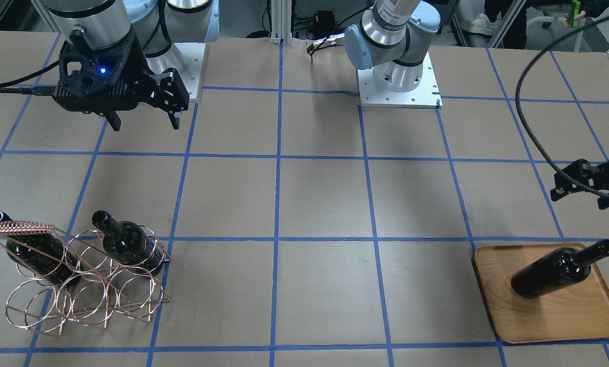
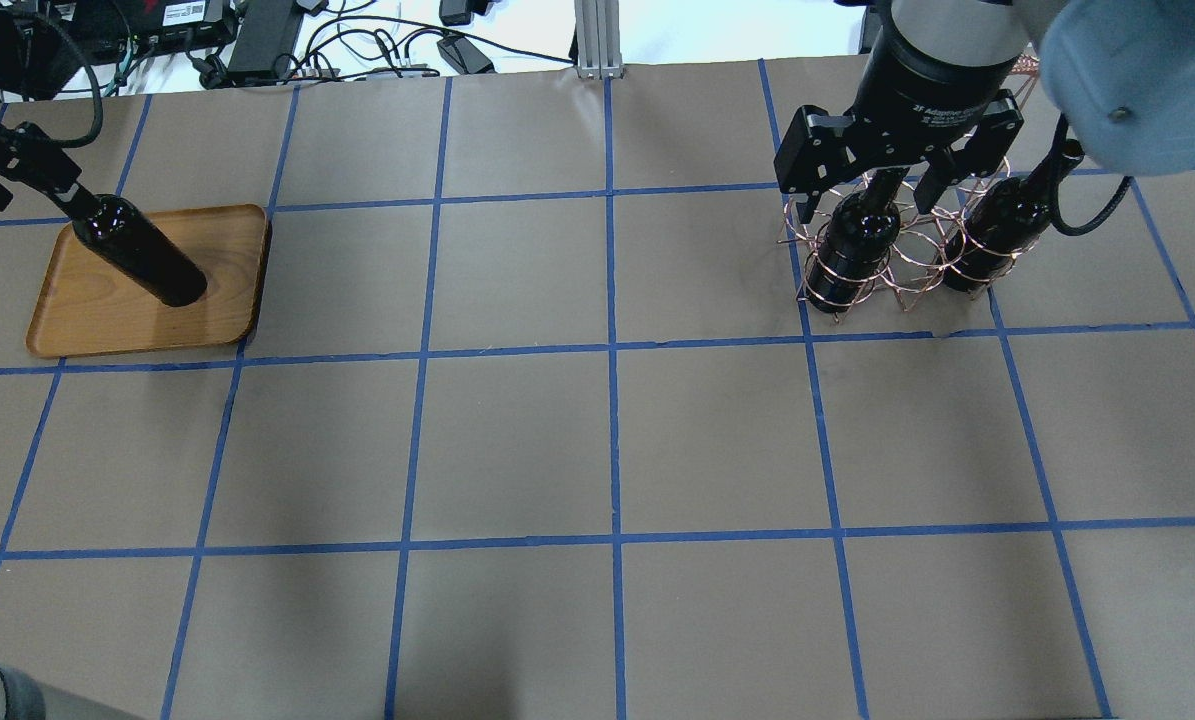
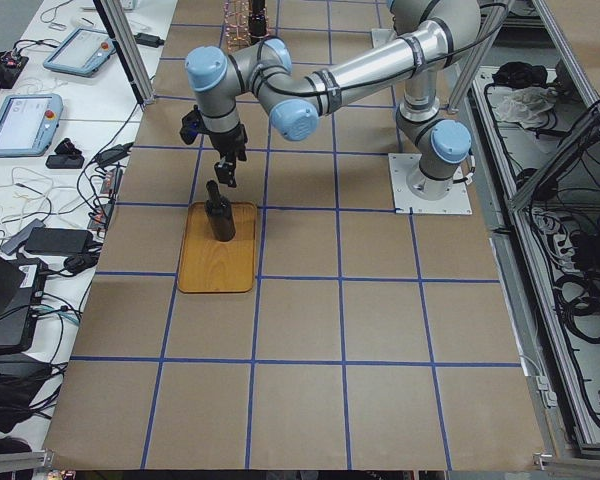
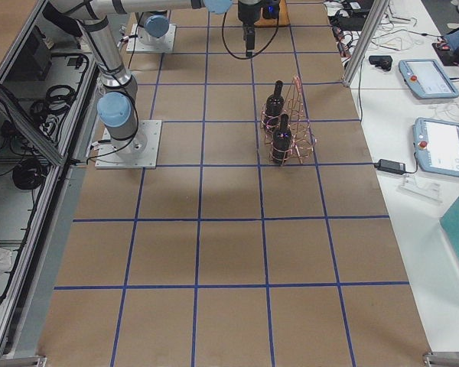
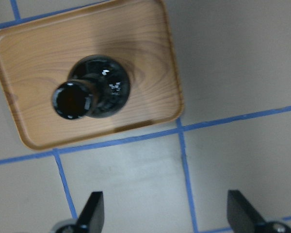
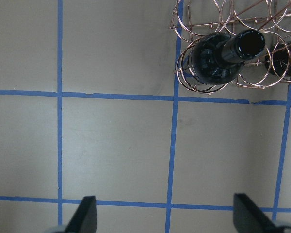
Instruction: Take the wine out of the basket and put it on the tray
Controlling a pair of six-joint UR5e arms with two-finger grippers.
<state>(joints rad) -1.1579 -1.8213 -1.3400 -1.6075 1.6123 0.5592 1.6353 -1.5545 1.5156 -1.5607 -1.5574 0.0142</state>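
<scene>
- Hanging wide open, my left pincer (image 5: 167, 213) grips nothing; only brown table (image 5: 242, 63) and a blue tape line (image 5: 184, 165) show between its two fingers.
- Just past those fingers, in my left wrist view, stands one wine bottle (image 5: 94, 92); I look straight down into its round mouth, so it is upright; it is outside the gap of my fingers and I am not touching it.
- That bottle rests on the wooden tray (image 5: 145, 53), nearer one short end than the other; the tray lies flat on the table, beside a crossing of tape lines.
- My right pincer (image 6: 166, 216) is spread wide too and holds nothing; under it there is bare table.
- Farther on, at the top edge of my right wrist view, is the copper wire basket (image 6: 203, 19); a second bottle (image 6: 223, 56) stands neck-up inside one of its round loops at the end of the rack.
- A third bottle (image 1: 34, 250) stands in a loop near the basket's other end, under the coiled handle bar; several loops between and in front of the two hold nothing.
- Basket and tray are well apart, at opposite ends of the table.
</scene>
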